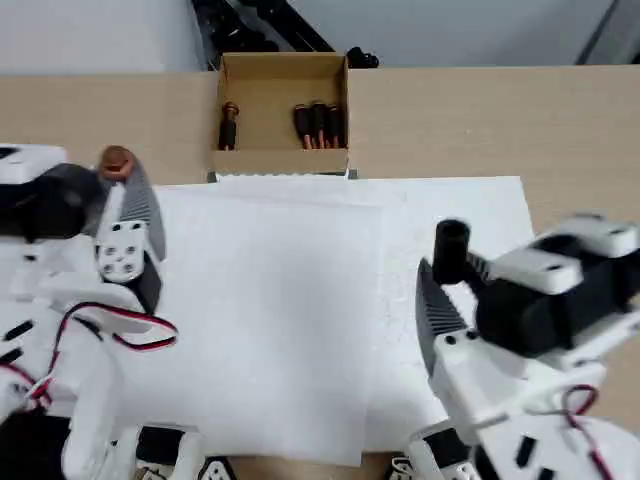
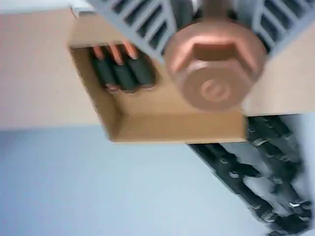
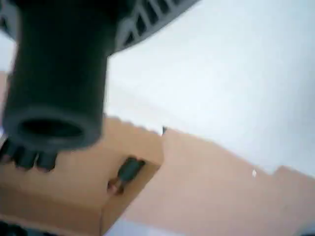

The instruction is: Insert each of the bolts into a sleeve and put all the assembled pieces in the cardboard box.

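A white sheet [image 1: 270,320] lies on the desk [image 1: 560,120] before the box [image 1: 283,160], which holds four assembled pieces [image 1: 318,125]. Over the sheet, the right claw [image 1: 442,285] pinches a sleeve [image 1: 451,248]; the left claw [image 1: 122,182] pinches a bolt [image 1: 116,160] near the box.

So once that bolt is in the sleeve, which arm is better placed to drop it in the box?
Probably the left. The left gripper, holding the bolt, sits near the cardboard box; the right gripper, with the sleeve, is farther from it, over the white sheet.
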Available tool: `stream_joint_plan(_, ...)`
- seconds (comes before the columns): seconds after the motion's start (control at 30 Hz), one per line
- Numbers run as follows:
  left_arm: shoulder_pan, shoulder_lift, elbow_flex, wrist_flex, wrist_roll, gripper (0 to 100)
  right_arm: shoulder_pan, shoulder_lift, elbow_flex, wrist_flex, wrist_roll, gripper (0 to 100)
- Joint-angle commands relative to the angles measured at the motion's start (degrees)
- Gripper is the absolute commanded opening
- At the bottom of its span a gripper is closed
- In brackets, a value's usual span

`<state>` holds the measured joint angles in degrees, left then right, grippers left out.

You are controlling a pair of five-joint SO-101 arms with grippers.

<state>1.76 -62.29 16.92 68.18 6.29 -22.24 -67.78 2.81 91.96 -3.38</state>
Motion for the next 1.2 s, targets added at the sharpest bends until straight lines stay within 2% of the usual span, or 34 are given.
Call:
stream_joint_plan(0.0,3.3,-0.6,0.6,-2.7,0.2,1,-0.4,-10.2,18.4,-11.8,-0.1,0.9)
stream_joint_plan(0.13,7.5,-0.7,2.1,-6.7,0.2,1,-0.7,-22.2,40.2,-30.4,-0.1,0.4)
stream_joint_plan(0.23,9.5,-0.4,2.2,-9.0,0.2,1,-5.5,-29.1,53.8,-41.1,0.1,0.4)
stream_joint_plan(0.33,10.5,-0.3,2.2,-9.2,0.2,1,-11.6,-31.5,62.5,-48.2,0.1,0.4)
stream_joint_plan(0.47,11.1,-0.3,2.2,-9.1,0.3,1,-14.1,-30.0,68.3,-56.0,0.1,0.4)
stream_joint_plan(0.77,20.7,-0.3,2.1,-9.2,0.5,1,-15.3,-23.6,70.9,-66.9,0.1,0.4)
stream_joint_plan(1.0,26.7,2.4,2.0,-10.1,3.4,1,-15.3,-23.1,71.7,-67.7,-0.2,0.4)
stream_joint_plan(1.17,28.9,7.4,2.1,-14.9,4.1,1,-15.3,-23.3,74.6,-67.9,-0.4,0.4)
